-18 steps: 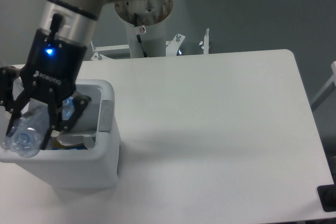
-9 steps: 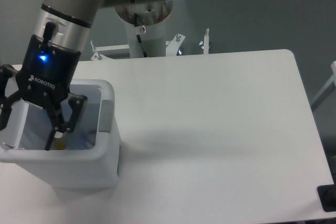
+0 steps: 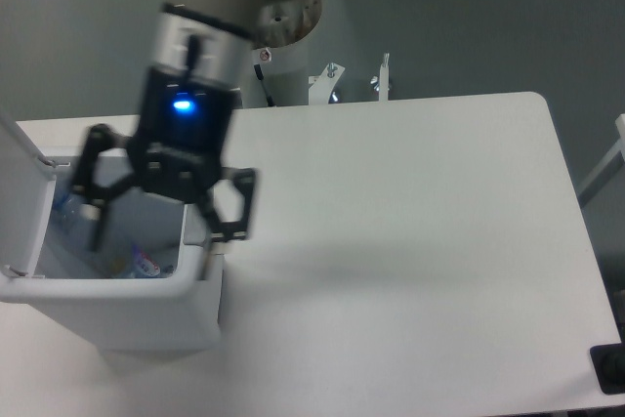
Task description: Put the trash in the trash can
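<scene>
Since half a second ago we see the gripper (image 3: 166,210) risen right, fingers spread wide and empty. Bottle (image 3: 66,210) lies inside the trash can (image 3: 117,314), lid (image 3: 21,168) upright; we judge the release done.

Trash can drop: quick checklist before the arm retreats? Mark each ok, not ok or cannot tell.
1. End effector open and holding nothing: ok, fingers spread wide, nothing between them.
2. Bottle inside the trash can: ok, a clear bluish shape lies against the left inner wall, though partly hidden.
3. Paper wrapper in the trash can: cannot tell; only a small colourful scrap shows at the bottom.
4. Trash left on the table: ok, none visible.
5. Lid clear of the end effector: ok, it stands open at the left.
6. End effector clear of the rim: cannot tell, motion blur.
</scene>
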Controlling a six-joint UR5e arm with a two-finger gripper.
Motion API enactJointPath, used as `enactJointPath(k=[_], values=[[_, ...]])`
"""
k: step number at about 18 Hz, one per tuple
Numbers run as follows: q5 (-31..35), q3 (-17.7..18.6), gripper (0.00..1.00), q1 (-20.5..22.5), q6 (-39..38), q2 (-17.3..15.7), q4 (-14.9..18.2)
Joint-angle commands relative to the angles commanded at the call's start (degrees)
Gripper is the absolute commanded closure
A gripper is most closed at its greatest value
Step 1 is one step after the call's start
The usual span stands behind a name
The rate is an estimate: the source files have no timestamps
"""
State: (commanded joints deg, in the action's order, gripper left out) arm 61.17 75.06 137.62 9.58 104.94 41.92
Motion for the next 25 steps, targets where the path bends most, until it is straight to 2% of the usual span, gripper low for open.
enactJointPath(k=[8,14,17,21,25], values=[[6.76,-0.44,0.0,7.74,9.83,0.44,0.35],[7.03,-0.09,0.0,12.22,16.6,0.09,1.31],[11.67,0.7,0.0,13.81,26.86,-1.22,6.84],[20.02,3.25,0.0,13.9,42.16,-2.72,11.06],[27.4,3.43,0.0,14.08,54.99,-4.39,19.49]])
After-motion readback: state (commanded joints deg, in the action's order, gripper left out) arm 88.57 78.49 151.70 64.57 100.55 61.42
